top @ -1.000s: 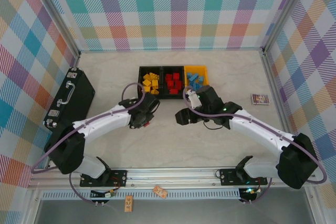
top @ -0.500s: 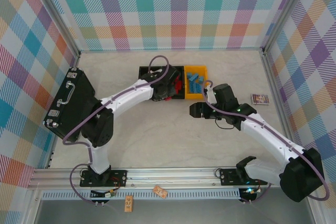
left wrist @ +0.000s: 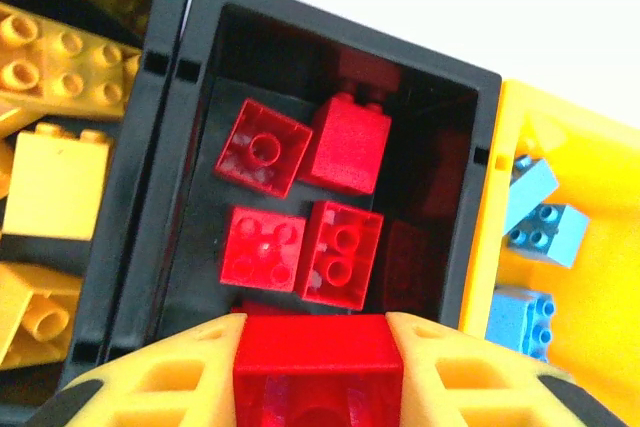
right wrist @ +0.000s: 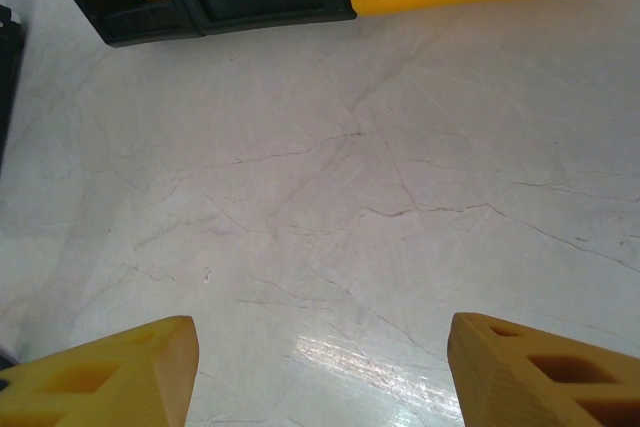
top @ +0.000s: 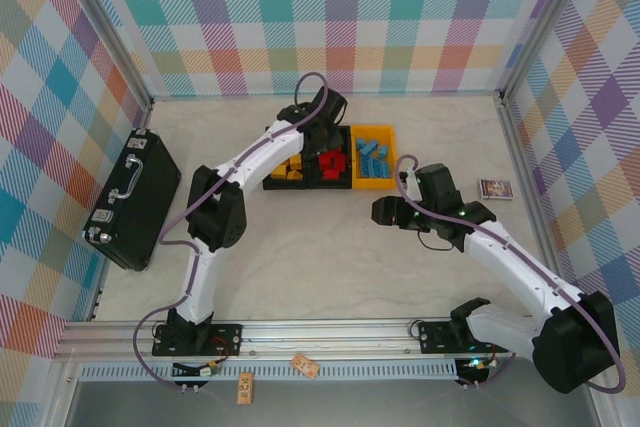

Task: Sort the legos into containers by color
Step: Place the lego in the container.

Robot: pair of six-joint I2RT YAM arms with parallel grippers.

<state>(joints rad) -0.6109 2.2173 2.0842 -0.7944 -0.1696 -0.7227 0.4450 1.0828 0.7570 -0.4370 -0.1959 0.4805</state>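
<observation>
Left tool (left wrist: 318, 345) clamps small red studded plastic brick (left wrist: 318, 379) above black plastic bin (left wrist: 178, 197) at 12 o'clock; right tool (right wrist: 320, 367) agape; likely final drop

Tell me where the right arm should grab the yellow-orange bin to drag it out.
Pinch the near wall of the yellow-orange bin from above, one finger inside. It is thin, upright and faces the table, and the blue bricks seem to lie farther back. The left wall abuts the middle black bin, so probably no room there.
</observation>
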